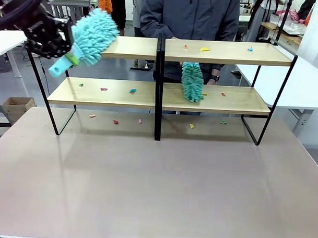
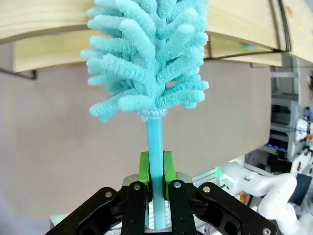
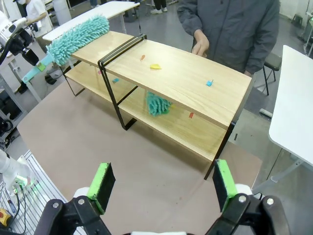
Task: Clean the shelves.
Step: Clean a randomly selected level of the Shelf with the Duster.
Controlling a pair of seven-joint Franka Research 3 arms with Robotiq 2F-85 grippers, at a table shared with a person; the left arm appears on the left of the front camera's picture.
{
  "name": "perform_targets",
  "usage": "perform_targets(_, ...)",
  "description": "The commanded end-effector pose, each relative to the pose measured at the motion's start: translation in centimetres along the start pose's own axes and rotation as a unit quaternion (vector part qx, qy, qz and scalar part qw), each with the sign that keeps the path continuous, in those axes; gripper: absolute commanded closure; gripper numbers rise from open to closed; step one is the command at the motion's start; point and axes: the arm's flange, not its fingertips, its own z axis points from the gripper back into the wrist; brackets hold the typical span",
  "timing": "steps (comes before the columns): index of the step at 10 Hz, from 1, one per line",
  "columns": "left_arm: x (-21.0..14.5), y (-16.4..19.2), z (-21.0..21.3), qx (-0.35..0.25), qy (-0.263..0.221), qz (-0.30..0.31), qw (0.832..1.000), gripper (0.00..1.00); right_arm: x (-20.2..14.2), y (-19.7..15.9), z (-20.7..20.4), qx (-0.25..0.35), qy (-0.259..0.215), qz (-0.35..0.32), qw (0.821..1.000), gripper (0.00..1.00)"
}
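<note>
The shelves [image 1: 229,53] stand across the far half of the table, two tiers of light wood in a black frame. At upper left my left gripper [image 1: 70,52] is shut on the handle of a teal fluffy duster [image 1: 94,36], whose head lies over the left end of the top board. In the left wrist view the green pads [image 2: 143,166] clamp the handle and the duster head [image 2: 146,54] rests against the shelves [image 2: 44,19]. A person behind holds a second teal duster [image 1: 192,82] on the lower right board. My right gripper [image 3: 163,185] hangs open high above the table, facing the shelves [image 3: 186,78].
Small coloured scraps [image 1: 204,49] lie on both tiers and on the brown table [image 1: 156,192] under the rack. The person's hand [image 3: 200,46] rests at the top board's far edge. White tables [image 1: 306,87] stand at right and left; a cardboard box [image 1: 18,108] sits on the floor.
</note>
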Motion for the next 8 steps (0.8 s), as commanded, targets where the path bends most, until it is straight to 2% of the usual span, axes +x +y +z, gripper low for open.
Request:
perform_targets(1, 0.2, 1.4, 1.9, 0.061, 0.014, 0.041, 0.997, 0.87, 0.1, 0.0, 0.0, 0.003, -0.004, 0.001, 1.000, 0.00)
perform_targets(3, 1.3, 3.3, 4.2, 0.117, 0.046, 0.059, 0.990, 0.87, 0.1, 0.0, 0.0, 0.003, -0.004, 0.001, 1.000, 0.00)
perform_targets(7, 3.5, 6.0, 8.4, 0.133, 0.070, 0.072, 0.986, 0.87, 0.1, 0.0, 0.0, 0.003, -0.004, 0.001, 1.000, 0.00)
perform_targets(8, 3.8, 6.7, 10.5, 0.139, 0.029, 0.073, 0.987, 0.87, 0.1, 0.0, 0.0, 0.003, -0.004, 0.001, 1.000, 0.00)
